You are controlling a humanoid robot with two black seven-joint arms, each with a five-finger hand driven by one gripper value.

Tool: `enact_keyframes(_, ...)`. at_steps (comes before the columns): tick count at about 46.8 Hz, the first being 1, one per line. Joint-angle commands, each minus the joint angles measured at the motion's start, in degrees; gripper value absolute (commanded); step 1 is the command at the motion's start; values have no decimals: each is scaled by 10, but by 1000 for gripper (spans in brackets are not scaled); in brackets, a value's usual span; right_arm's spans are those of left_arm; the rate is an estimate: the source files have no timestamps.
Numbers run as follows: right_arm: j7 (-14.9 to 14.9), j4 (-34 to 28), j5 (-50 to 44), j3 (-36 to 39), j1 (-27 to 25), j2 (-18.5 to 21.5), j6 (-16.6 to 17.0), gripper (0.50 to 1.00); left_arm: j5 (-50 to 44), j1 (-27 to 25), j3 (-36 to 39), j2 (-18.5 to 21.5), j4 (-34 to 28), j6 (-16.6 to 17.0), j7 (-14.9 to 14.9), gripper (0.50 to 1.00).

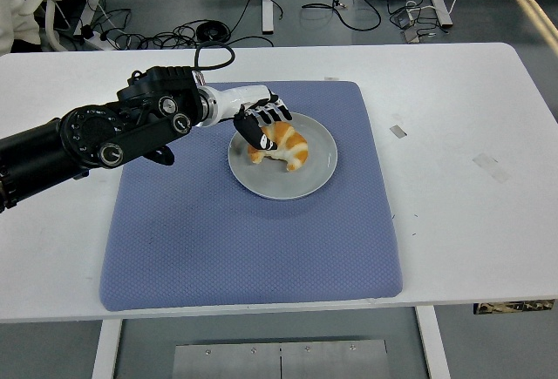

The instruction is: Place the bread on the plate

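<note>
A golden croissant-like bread (286,145) lies on a grey round plate (314,174) in the upper middle of a blue mat (244,231). My left hand (261,125) comes in from the left and is over the plate's left side. Its fingers (264,139) are curled over the bread's left end and touch it. The part of the bread under the fingers is hidden. The right arm does not show.
The blue mat covers the middle of the white table (462,135). Small bits of tape (398,130) lie on the table right of the mat. Cables and desk legs are on the floor beyond the far edge.
</note>
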Motion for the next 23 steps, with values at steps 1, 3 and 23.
enact_keyframes(1,0,0,0,0,0,0,0,1000,-6,-1,0,1,0,0,0,848)
enact_keyframes(3,0,0,0,0,-1,0,0,1000,-7,-1,0,1,0,0,0,854)
enact_keyframes(23,0,0,0,0,0,0,0,1000,-32,-7,-45,15,2,0,4,969)
